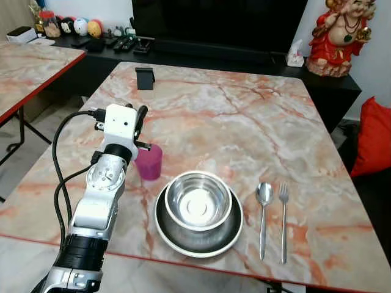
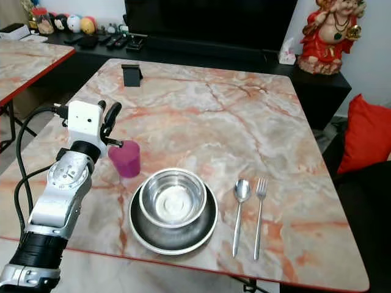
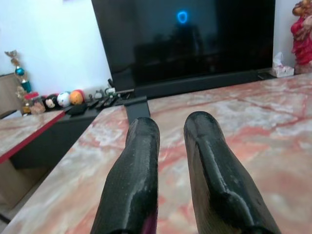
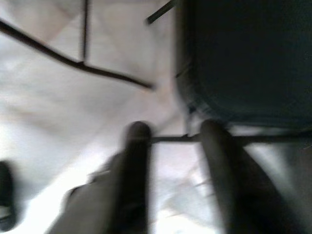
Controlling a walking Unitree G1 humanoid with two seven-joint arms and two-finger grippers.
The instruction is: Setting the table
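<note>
Left eye view: left gripper (image 1: 142,116) is in the air, clear of the pink cup (image 1: 149,162), which stands on the marble table (image 1: 244,122) just left of the steel bowl (image 1: 198,200) nested in the plate (image 1: 198,235); spoon (image 1: 264,217) and fork (image 1: 283,220) lie parallel to the right of the plate. Fingers are in view above the cup, so the cup is not gripped. Right eye view: same layout, cup rim slightly more exposed beside the housing, fingers no clearer. Left wrist view: fingers (image 3: 134,185) sit close together with a narrow gap, a sliver of pink low between them; they do not pinch the cup. It adds the TV and a small black stand on the table ahead. Right wrist view: right gripper (image 4: 170,141) is moving over the floor, fingers spread, blurred. My read: cup-placement step, setting nearly complete. Next move needs a clean retreat without tipping the cup.
</note>
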